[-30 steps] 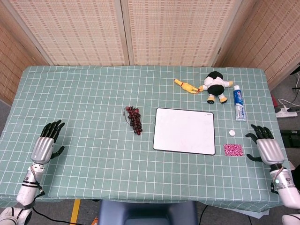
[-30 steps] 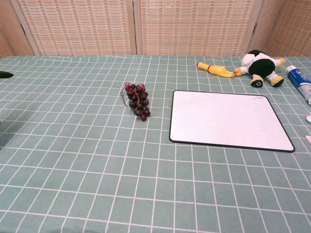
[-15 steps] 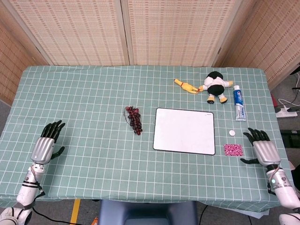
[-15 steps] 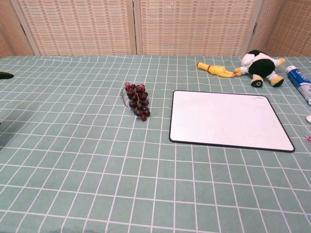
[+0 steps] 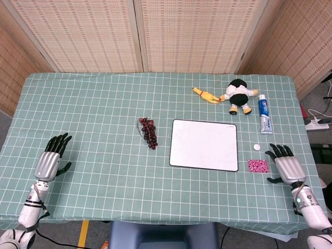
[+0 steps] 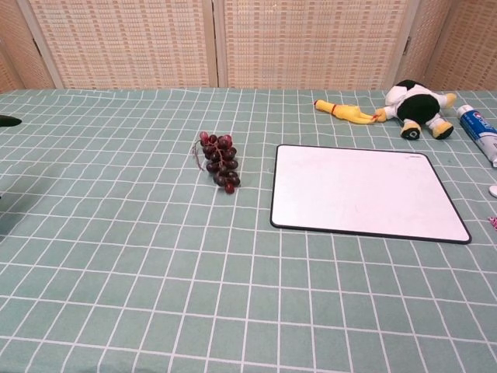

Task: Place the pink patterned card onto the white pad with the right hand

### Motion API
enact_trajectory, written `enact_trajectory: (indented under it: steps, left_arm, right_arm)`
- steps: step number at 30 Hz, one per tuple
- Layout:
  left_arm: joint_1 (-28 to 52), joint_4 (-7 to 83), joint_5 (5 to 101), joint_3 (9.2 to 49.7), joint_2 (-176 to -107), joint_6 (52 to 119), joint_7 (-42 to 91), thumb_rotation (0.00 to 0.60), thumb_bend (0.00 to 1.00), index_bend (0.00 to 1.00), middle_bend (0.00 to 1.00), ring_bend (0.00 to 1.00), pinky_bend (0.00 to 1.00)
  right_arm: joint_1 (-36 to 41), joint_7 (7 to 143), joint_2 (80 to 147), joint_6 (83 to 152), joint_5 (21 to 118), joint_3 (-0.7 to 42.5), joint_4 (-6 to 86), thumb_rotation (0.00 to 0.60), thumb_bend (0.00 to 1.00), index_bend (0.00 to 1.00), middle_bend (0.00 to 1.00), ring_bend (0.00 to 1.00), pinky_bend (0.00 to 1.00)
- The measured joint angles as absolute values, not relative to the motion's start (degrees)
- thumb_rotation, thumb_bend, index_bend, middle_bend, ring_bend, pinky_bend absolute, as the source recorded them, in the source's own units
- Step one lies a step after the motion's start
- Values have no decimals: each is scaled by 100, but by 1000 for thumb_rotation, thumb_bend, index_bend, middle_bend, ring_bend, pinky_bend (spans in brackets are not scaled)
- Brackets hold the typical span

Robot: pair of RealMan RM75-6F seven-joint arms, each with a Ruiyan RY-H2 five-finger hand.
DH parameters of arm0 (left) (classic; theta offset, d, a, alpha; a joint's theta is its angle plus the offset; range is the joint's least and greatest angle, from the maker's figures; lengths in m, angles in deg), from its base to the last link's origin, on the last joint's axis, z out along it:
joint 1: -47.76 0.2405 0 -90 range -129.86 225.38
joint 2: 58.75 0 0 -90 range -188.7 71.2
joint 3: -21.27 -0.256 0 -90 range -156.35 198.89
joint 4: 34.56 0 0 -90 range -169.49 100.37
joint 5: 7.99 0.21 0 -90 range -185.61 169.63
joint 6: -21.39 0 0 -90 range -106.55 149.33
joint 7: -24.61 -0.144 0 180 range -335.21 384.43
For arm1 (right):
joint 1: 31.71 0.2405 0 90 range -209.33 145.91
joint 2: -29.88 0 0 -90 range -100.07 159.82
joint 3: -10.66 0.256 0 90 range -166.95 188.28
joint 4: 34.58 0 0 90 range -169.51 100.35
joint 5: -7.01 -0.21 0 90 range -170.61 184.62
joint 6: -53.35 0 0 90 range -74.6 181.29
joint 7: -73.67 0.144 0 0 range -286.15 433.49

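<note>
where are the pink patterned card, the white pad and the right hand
pink patterned card (image 5: pixel 258 166), head view, centre of its face
white pad (image 5: pixel 204 144), head view, middle of its bare surface
right hand (image 5: pixel 285 166), head view, back of the hand

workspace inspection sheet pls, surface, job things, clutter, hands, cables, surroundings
surface: green checked tablecloth, flat.
job's things: pink patterned card on the cloth beside the white pad, which is bare.
clutter: grapes, rubber chicken, plush toy, toothpaste tube, small white disc.
hands: right hand by the card, fingers apart, holding nothing; left hand open, apart from everything.
cables: power strip on the floor, right.
surroundings: woven screens behind.
</note>
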State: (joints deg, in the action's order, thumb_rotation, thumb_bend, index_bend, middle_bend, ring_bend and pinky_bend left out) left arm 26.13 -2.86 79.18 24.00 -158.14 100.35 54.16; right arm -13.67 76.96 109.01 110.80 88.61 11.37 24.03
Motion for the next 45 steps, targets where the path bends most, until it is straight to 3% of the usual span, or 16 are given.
enact_trajectory:
  steps: [24, 45]
  left_arm:
    - [2611, -250, 7911, 2406, -15784, 10016, 5458, 600, 242, 0, 0, 0, 0]
    - [2599, -248, 7911, 2396, -15768, 9953, 5493, 600, 243, 0, 0, 0, 0]
  right_arm:
    - [-1234, 7604, 11123, 10878, 8622, 1216, 2421, 600, 231, 332, 0, 0, 0]
    - [-1117, 7853, 11273, 10624, 8560, 1229, 2175, 600, 243, 349, 0, 0, 0]
